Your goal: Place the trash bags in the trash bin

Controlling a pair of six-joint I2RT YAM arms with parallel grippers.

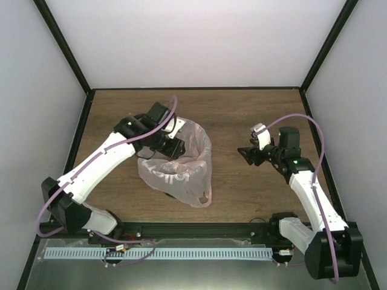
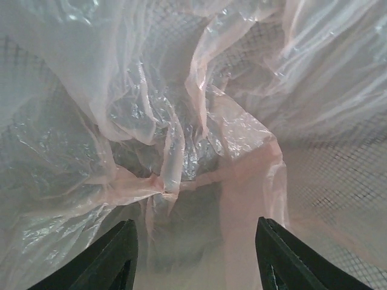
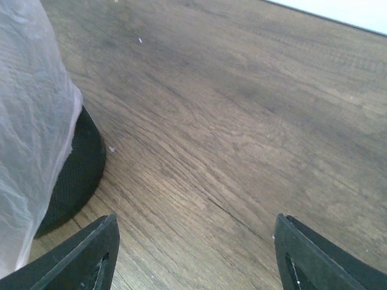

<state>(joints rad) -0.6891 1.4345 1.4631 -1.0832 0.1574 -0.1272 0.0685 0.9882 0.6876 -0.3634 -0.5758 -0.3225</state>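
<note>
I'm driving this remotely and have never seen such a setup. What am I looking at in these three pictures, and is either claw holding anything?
You have two white robot arms bolted at the near edge of a wooden table, each ending in a two-finger gripper. The wide picture comes from a fixed camera above and behind them. The other two come from cameras on the wrists, so the dark wedges at the bottom are that arm's own fingers. On the table is a black mesh trash bin, mostly wrapped in a crinkly pale-pink trash bag. The left gripper is down among the plastic, with mesh showing through it, jaws open, gripping nothing. The right gripper hovers over bare wood beside the bin, open and empty.
</note>
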